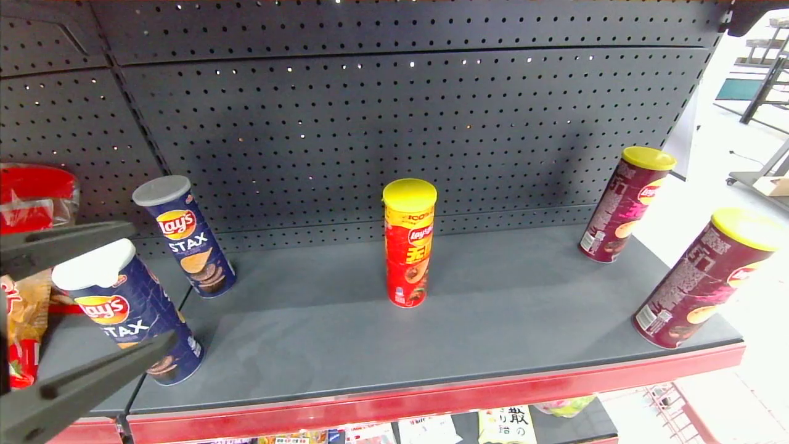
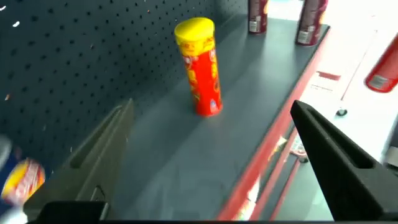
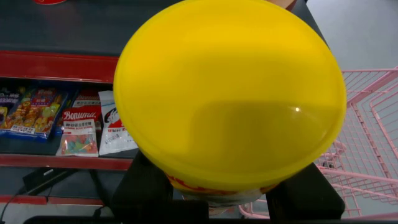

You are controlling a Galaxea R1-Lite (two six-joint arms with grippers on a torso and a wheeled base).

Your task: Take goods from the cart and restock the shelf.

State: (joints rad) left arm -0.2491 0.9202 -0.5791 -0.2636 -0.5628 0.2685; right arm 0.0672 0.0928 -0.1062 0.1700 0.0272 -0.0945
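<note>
Five cans stand on the shelf, the left hand gapes wide and empty, and the right hand clamps a yellow-lidded can not yet shelved.

The middle can stands on the shelf between left cans and right cans.

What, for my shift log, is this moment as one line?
left gripper: open, beside front blue chip can | right gripper: shut on yellow-lidded chip can, near pink cart | shelf: partly stocked
</note>
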